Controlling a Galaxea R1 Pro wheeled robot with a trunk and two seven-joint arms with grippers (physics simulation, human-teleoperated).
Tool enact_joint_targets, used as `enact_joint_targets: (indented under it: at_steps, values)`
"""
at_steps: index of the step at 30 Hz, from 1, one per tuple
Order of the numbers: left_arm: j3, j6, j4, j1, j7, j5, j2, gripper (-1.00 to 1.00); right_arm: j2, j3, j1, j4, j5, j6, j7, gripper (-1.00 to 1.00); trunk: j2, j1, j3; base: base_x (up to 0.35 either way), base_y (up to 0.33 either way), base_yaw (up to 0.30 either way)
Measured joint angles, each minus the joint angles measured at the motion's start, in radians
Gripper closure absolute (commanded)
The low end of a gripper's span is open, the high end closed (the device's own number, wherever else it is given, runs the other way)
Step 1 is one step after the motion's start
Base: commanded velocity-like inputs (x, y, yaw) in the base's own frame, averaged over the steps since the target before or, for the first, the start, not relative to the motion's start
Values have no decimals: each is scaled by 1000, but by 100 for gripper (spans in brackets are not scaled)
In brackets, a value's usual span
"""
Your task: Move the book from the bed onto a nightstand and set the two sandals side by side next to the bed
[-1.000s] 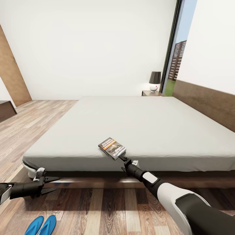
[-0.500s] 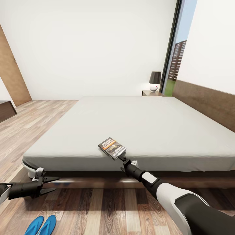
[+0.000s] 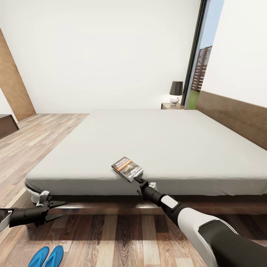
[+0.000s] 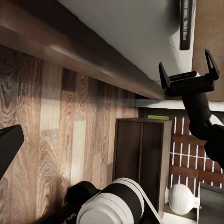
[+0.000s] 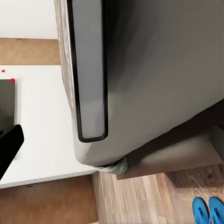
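- The right gripper (image 3: 138,180), jaws apart, is inching up to the book (image 3: 127,168) and barely advancing since a second ago.
- The book is lying unmoved at the bed's (image 3: 155,137) near edge, not yet grasped.
- The left gripper (image 3: 59,208), also open, is sinking slightly; the sandals (image 3: 47,256) are sitting paired on the floor.

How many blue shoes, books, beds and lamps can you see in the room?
Blue sandals: 2
Book: 1
Bed: 1
Lamps: 2
Total: 6
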Motion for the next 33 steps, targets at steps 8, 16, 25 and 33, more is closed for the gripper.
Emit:
enact_joint_targets:
  at_steps: [8,16,25,33]
  values:
    - [0,0,0,1,1,0,0,-100,0,-1,0,0,0,1,0,-100,0,0,0,10,0,0]
    - [0,0,0,0,1,0,0,-100,0,-1,0,0,0,4,3,-100,0,0,0,2,0,0]
    - [0,0,0,1,1,0,0,-100,0,-1,0,0,0,5,6,-100,0,0,0,8,0,0]
    - [0,0,0,1,1,0,0,-100,0,-1,0,0,0,6,7,-100,0,0,0,131,0,0]
